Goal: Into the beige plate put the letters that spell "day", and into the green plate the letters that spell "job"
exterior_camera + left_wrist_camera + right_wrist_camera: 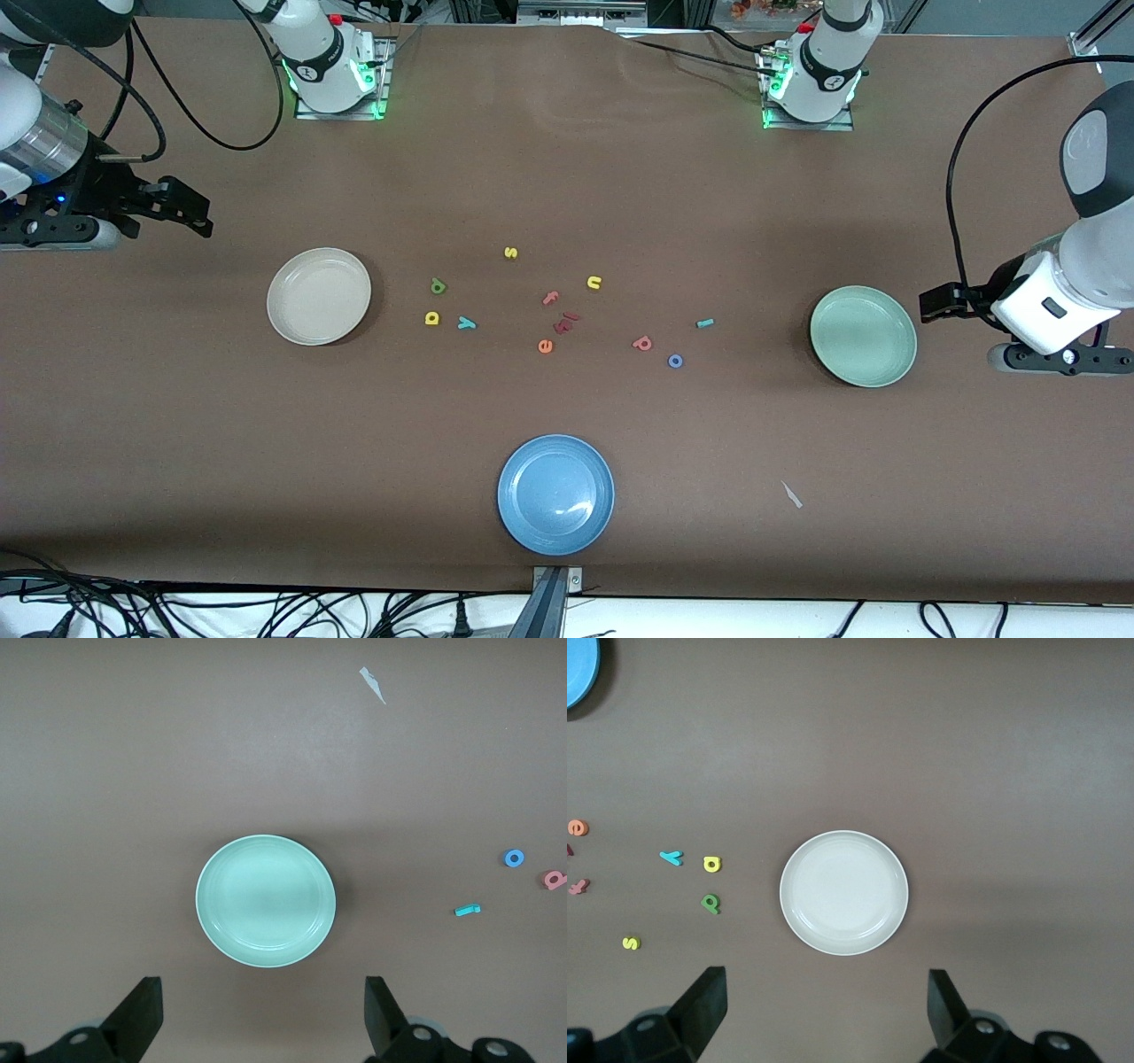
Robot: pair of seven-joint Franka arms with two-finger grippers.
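Nothing sorted yet: yellow d, green a, teal y lie beside the empty beige plate; teal j, blue o, pinkish-red b near the green plate. Right gripper and left gripper hover w/ fingers spread at the table ends. Best take the nearest letter per arm, pinching low since they're flat.

You only get the fingertips of the left gripper in its wrist view; the body is cut off at 6 o'clock. The right gripper is cropped the same way. The blue plate is clipped at the 10 o'clock corner. The dark red pieces near the table's middle are too small for you to read.
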